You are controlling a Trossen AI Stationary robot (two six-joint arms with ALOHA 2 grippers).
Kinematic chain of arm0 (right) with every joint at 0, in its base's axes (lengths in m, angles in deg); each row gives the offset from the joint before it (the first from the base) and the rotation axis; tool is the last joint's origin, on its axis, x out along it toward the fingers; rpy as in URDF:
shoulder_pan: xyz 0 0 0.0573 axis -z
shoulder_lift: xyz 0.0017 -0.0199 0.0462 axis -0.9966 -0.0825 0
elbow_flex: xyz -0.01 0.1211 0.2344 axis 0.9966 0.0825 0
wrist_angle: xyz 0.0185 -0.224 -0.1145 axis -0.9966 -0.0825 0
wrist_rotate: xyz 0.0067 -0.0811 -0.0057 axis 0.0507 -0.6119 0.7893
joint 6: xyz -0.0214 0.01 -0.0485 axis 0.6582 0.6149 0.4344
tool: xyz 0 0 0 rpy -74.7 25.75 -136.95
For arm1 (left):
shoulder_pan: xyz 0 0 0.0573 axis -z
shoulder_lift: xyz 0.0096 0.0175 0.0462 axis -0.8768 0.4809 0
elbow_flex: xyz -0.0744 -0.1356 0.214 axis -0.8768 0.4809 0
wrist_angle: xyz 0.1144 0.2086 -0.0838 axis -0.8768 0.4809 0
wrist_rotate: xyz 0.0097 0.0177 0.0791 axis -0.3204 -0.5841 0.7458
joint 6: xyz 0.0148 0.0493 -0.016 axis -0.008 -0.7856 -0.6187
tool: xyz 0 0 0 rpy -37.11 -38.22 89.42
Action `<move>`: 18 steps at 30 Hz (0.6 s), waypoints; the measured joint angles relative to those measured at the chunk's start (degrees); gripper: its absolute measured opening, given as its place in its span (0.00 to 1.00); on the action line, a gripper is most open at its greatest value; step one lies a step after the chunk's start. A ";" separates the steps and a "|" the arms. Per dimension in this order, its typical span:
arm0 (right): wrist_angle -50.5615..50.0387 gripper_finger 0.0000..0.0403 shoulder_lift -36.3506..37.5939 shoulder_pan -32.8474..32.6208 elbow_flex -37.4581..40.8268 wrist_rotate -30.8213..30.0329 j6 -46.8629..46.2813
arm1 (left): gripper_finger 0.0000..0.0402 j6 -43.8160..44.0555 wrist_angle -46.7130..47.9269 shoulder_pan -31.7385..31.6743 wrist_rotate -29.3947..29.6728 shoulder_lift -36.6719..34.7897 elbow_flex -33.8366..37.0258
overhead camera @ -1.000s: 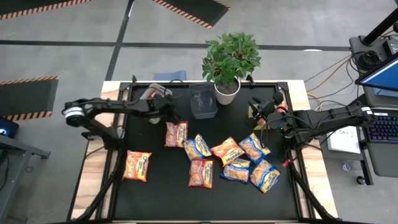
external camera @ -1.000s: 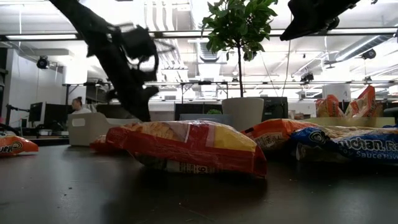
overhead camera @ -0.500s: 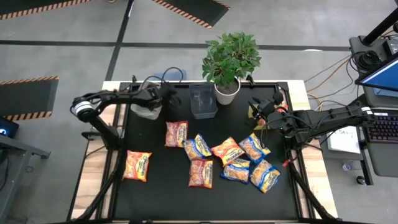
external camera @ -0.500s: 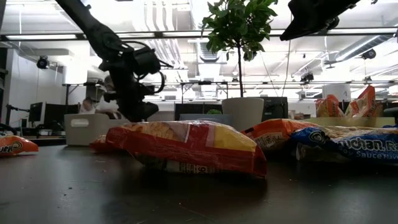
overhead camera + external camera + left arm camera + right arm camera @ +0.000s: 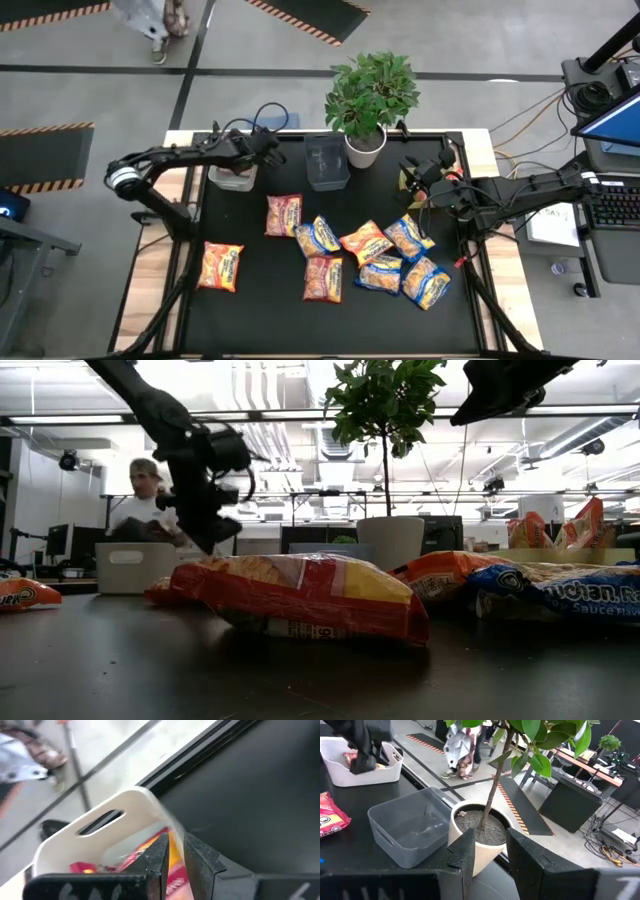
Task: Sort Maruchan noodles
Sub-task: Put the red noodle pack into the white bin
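You have a green potted plant in a white pot at the black table's far edge, beside an empty translucent grey plastic bin. A person stands behind the table, among office desks. The white plastic bin at far left holds red and yellow packets. The left gripper holds it by its side wall, fingers nearly together. The right gripper waits near the plant, slightly parted and empty. The glossy Maruchan noodle packets lie scattered mid-table.

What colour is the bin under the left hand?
White; the bin shows best in the right wrist view, with the left hand over it.
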 joint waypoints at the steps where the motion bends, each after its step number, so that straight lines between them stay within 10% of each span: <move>1: -0.02 0.25 0.00 -0.02 0.00 0.00 0.02 | 0.10 0.14 -0.03 0.49 -2.47 -1.17 -0.10; 9: 0.00 0.25 0.00 0.00 0.00 0.02 0.02 | 0.10 5.65 0.59 8.31 -44.38 -10.65 1.86; 18: 0.02 0.25 0.00 0.00 0.07 1.79 -0.04 | 0.10 32.10 2.23 24.19 -40.01 -12.95 5.47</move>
